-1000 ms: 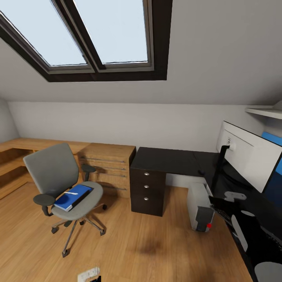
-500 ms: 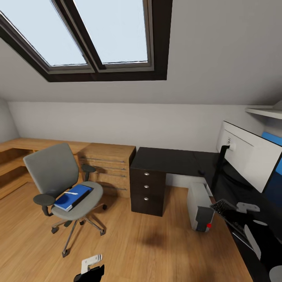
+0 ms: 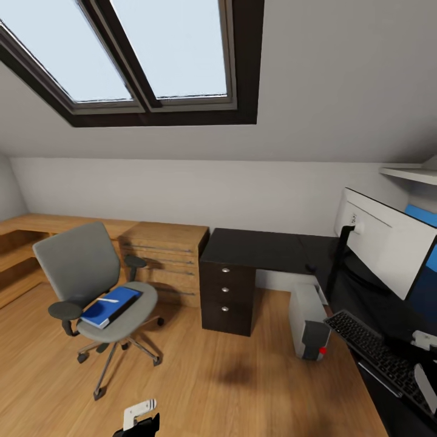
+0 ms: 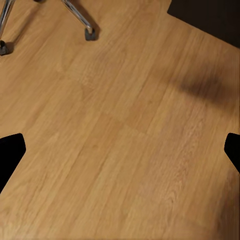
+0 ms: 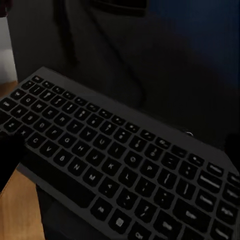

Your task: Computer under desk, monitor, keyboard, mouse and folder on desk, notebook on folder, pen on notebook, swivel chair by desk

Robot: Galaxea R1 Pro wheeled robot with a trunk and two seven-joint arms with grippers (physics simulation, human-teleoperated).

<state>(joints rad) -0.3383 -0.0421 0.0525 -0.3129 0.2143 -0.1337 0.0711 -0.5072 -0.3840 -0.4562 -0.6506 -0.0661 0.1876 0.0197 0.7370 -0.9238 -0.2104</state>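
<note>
The desk (image 3: 267, 246) runs along my right, its glossy black top bare at the far end and carrying the monitor (image 3: 388, 252) toward the near end. The swivel chair (image 3: 91, 285) stands well apart from it on the wooden floor (image 3: 230, 382), in front of the oak chest (image 3: 164, 255). The computer (image 3: 309, 321) sits on the floor at the desk's inner corner.

Principal change: a second ago my right arm lay across the near desk edge and covered the keyboard (image 3: 382, 358); it has since withdrawn toward the lower right, and the keyboard is now exposed, lying flat on the desk top in front of the monitor. I judge the keyboard step complete or nearly so.

The blue folder (image 3: 112, 305) remains on the chair seat with a white pen (image 3: 109, 299) lying on it; that step is untouched.

Right gripper (image 3: 425, 358): partly out of frame, and I cannot tell how its fingers stand. The right wrist view looks at a slant across the keys. Left gripper (image 4: 120, 150): fingers wide apart, holding nothing, hanging over bare floor near a chair castor (image 4: 90, 34).
</note>
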